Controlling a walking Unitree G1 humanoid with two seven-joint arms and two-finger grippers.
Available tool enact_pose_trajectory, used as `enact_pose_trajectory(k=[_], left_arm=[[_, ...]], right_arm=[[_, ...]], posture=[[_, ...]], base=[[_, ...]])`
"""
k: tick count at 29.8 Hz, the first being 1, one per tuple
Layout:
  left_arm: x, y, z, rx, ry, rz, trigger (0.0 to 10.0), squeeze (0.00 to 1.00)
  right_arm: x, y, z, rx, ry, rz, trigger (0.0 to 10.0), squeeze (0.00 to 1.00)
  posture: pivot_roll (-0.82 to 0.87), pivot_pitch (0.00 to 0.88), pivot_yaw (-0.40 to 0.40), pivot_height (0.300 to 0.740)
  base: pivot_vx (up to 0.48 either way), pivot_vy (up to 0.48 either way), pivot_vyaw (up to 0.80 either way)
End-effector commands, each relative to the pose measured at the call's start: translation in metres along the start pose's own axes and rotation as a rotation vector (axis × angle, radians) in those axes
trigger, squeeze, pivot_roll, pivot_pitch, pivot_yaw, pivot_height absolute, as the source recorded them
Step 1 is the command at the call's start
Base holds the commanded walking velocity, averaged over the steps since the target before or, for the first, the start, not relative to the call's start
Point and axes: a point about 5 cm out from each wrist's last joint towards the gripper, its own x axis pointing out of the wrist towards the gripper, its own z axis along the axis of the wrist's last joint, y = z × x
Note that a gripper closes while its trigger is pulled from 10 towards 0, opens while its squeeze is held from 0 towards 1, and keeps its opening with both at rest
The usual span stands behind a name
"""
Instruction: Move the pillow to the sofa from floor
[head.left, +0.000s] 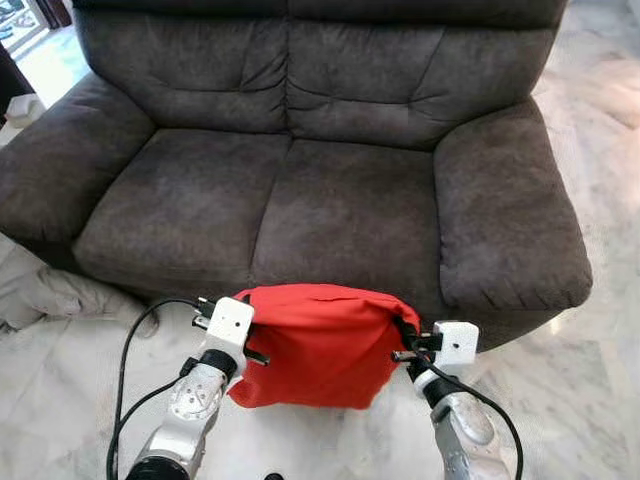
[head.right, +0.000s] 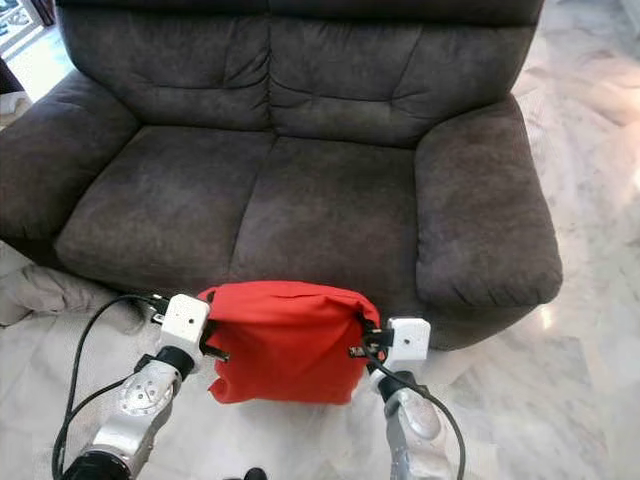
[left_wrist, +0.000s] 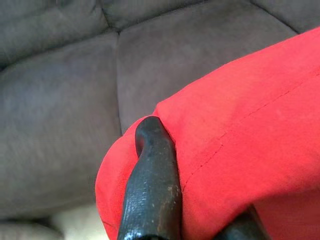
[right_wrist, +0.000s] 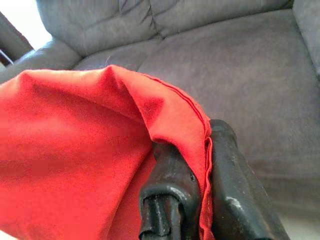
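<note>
A red pillow hangs in the air in front of the dark grey sofa, held up between both arms at about the height of the seat's front edge. My left gripper is shut on the pillow's left top corner. On the right top corner my right gripper is shut as well. In the left wrist view a black finger presses into the red fabric. The right wrist view has both fingers pinching the red seam.
The sofa's two seat cushions lie bare, with wide arms on the left and right. A crumpled pale cloth lies on the marble floor at the sofa's left foot. A black cable trails from my left arm.
</note>
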Motion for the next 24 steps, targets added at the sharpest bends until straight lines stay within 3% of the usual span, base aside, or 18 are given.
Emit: enact_pose_trajectory(k=[1,12,17,22,24], left_arm=[[0.006,0.012,0.019,-0.027,-0.088,0.067,10.0,0.0],[0.014,0.025,0.038,-0.029,-0.153,0.114,10.0,0.0],[0.018,0.036,0.052,-0.029,-0.189,0.143,10.0,0.0],[0.026,0.049,0.078,0.017,-0.259,0.161,10.0,0.0],[0.034,0.062,0.105,0.051,-0.33,0.177,10.0,0.0]], right_arm=[[-0.002,-0.011,0.011,-0.011,-0.051,-0.039,10.0,0.0],[0.003,-0.008,0.023,-0.017,-0.102,-0.016,10.0,0.0],[0.011,-0.006,0.039,-0.023,-0.153,-0.004,10.0,0.0],[0.022,0.001,0.072,-0.061,-0.262,0.035,10.0,0.0],[0.031,0.016,0.109,-0.117,-0.379,0.118,10.0,0.0]], posture=[[0.02,0.212,0.05,0.74],[0.02,0.214,0.046,0.74],[0.02,0.22,0.044,0.74],[0.01,0.227,0.052,0.74],[0.0,0.227,0.054,0.74]], base=[[0.36,0.0,0.0],[0.38,0.0,-0.2],[0.397,0.0,0.0],[0.412,0.0,0.0],[0.418,0.0,0.0]])
